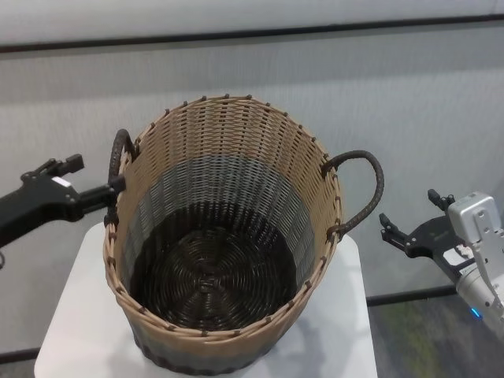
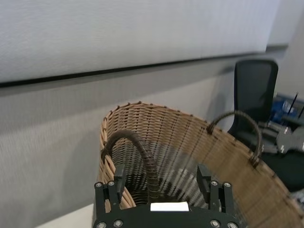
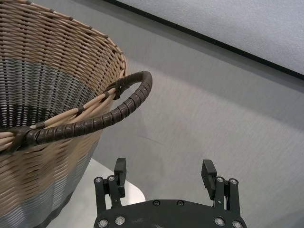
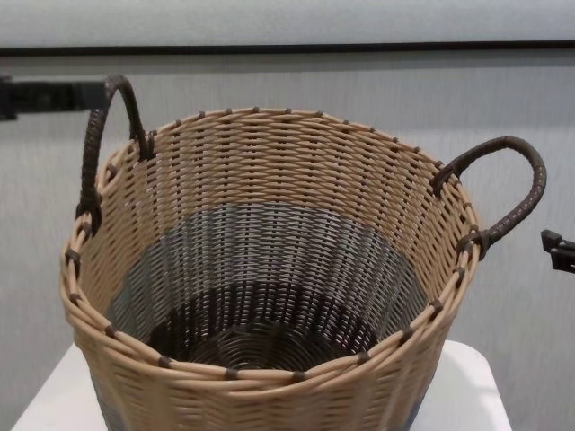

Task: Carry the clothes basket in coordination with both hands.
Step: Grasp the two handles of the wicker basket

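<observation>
The clothes basket (image 1: 236,150) stands upright on a small white table (image 1: 75,319), tan above, grey in the middle, dark at the bottom. My left gripper (image 1: 114,189) is at its left loop handle (image 1: 118,153). In the left wrist view that handle (image 2: 142,159) passes between the open fingers (image 2: 118,176) of the left gripper (image 2: 161,178). My right gripper (image 1: 398,224) hangs open a short way to the right of the right handle (image 1: 368,189). In the right wrist view the right gripper (image 3: 164,172) is apart from that handle (image 3: 95,122), with nothing between its fingers.
A grey wall with a dark horizontal strip (image 1: 252,35) runs close behind the basket. A black office chair (image 2: 256,90) stands beyond the basket's right side. The table top extends only slightly past the basket's base, with carpeted floor (image 1: 417,339) to the right.
</observation>
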